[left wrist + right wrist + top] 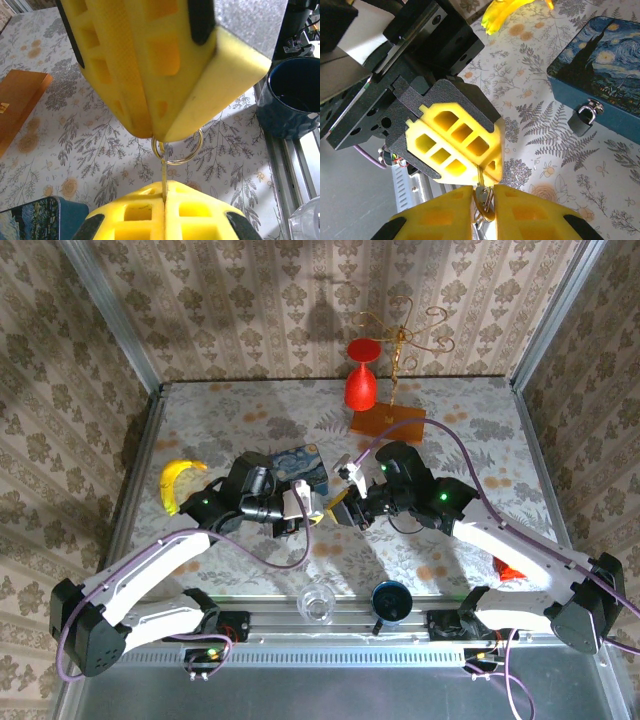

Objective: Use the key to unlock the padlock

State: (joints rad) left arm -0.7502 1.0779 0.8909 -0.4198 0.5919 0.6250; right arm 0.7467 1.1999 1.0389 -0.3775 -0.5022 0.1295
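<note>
Yellow fingers of the left gripper (164, 194) are clenched flat on the key (163, 174). Its thin blade is pinched edge-on, so the key ring (180, 162) sticks out just beyond the tips. Facing it tip to tip, the right gripper (483, 194) has its jaws a little apart around that ring; I cannot tell whether they pinch it. This looks like a handover to get a better hold for insertion. Well off to the side of both grippers, the padlock (581, 120) sits right at the wall of the blue tin (605, 60), apparently locked and not yet touched.
</note>
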